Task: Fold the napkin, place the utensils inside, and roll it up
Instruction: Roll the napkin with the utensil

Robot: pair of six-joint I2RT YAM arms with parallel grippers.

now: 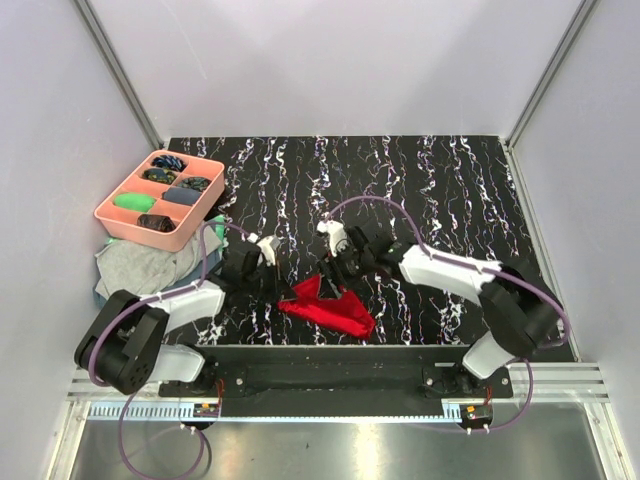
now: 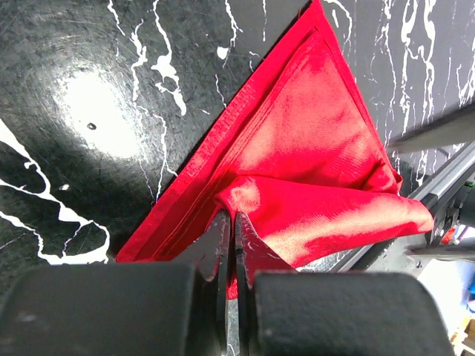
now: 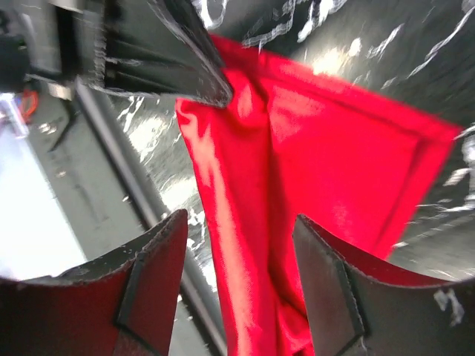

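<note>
Pinching a raised fold of the napkin [image 2: 312,170], our left gripper [image 2: 231,245] has its jaws pressed together on the red cloth. Our right gripper [image 3: 241,252] stands with its jaws parted, cloth running between them but not clamped as far as we can tell. The napkin lies on the table [image 1: 400,180] near its front edge, between the two arms. We judge it light, thin and limp, a little glossy and so apt to slip; corners and hemmed edges look like the best holds. Our left wrist view shows the doubled layers and stitched hem, and the right wrist view the loose drape; the overhead view alone shows the pink tray [image 1: 112,212] far left of the napkin. We see no utensils anywhere.
</note>
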